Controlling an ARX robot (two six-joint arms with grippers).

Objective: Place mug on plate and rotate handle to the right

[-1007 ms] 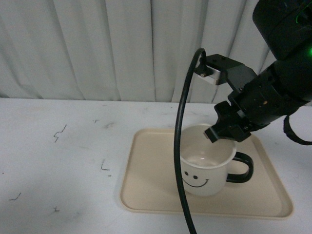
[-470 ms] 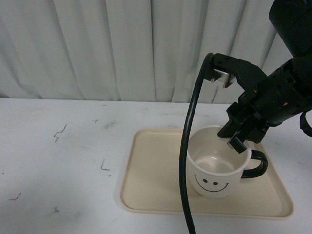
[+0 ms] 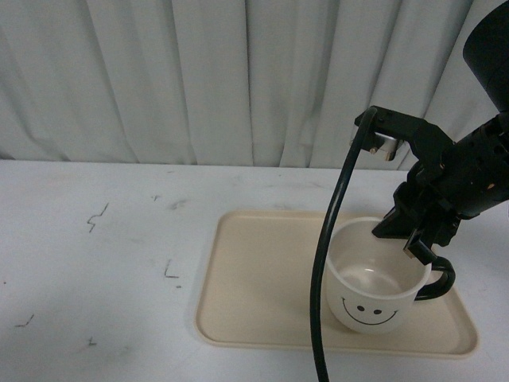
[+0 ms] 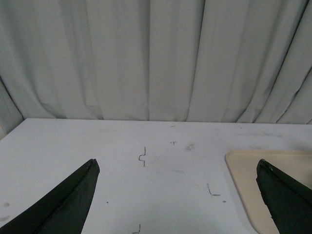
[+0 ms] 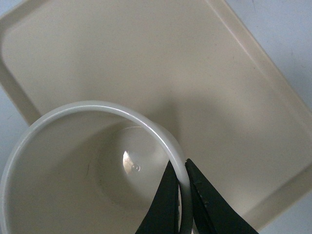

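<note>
- Gripping the rim of the mug (image 3: 372,280), the right gripper (image 3: 415,240) comes down from the upper right in the front view; its jaws are nearly together with the thin wall between them.
- From the right wrist view we see one finger (image 5: 165,204) inside the mug (image 5: 83,190) and the other outside, pinching the white rim.
- We see the mug upright within the plate (image 3: 246,278), in its right half and towards the near edge. We cannot tell whether its base rests on the plate or hangs just above it.
- Its black smiley face is turned towards the front camera, and the dark handle (image 3: 442,280) sticks out to the right, just below the gripper.
- We see the mug's inside empty and pale.
- A black cable (image 3: 324,270) hangs in front of the mug's left side.
- The left gripper (image 4: 178,168) hovers over the white table (image 4: 97,146), well apart from the plate (image 4: 243,170), its jaws spread wide with nothing between them.
- Behind the table we see a pale curtain (image 4: 146,58).
</note>
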